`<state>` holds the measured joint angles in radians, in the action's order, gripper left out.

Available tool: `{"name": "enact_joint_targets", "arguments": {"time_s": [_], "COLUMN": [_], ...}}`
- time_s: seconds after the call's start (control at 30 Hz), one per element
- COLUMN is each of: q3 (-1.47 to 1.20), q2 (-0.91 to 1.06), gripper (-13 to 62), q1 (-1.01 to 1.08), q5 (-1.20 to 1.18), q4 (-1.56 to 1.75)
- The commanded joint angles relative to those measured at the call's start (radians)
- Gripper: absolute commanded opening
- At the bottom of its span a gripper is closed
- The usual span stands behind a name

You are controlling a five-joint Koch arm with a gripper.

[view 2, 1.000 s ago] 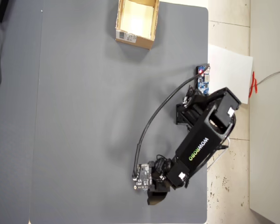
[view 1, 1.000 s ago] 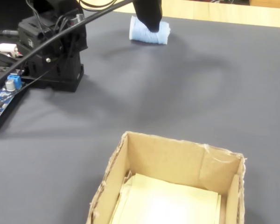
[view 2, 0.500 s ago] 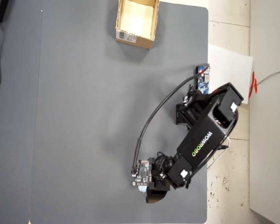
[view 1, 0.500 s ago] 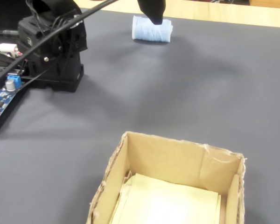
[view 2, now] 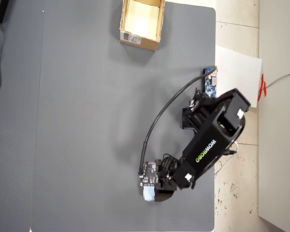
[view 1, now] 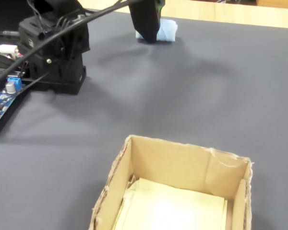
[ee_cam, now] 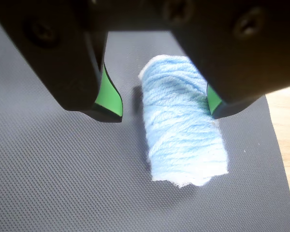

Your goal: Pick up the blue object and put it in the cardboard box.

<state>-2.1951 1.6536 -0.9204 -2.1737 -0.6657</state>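
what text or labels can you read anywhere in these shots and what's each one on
"WOWROBO" in green letters, on the black arm in the overhead view.
White barcode label on the outer side of the cardboard box: print too small to read.
Small blue circuit board: any markings too small to read.

Open mat: in the overhead view the grey tabletop (view 2: pixel 87 121) lies bare on the left from the bottom up to the top edge.
Box mouth: the cardboard box (view 2: pixel 140 24) at top centre is open upward.
Obstacles: arm base (view 2: pixel 195 118) and blue circuit board (view 2: pixel 210 82) stand at right.
Jaw gap: the blue object (ee_cam: pixel 183 121) fills the right part; the gripper (ee_cam: pixel 159 104) stands spread.
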Motion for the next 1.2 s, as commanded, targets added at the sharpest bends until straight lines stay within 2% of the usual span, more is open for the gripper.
{"name": "enact_joint_targets", "arguments": {"time_s": [0.0,0.2,0.23,0.27,0.4,0.5,0.77,1.17], "q3": [0.044,0.067,0.067,0.066,0.074,0.089,0.118,-0.012], "q2": [-0.005,-0.052,-0.052,-0.055,-0.052,-0.020,0.121,0.443], "gripper": [32.9,28.0,25.7,19.3,18.2,13.3,13.2,13.3], "q1": [-0.018,-0.026,-0.026,-0.026,-0.021,-0.002,0.132,0.588], "q5": [0.025,0.067,0.075,0.120,0.141,0.181,0.213,0.376], "q4": [0.026,0.011,0.009,0.009,0.008,0.023,0.046,0.282]}}
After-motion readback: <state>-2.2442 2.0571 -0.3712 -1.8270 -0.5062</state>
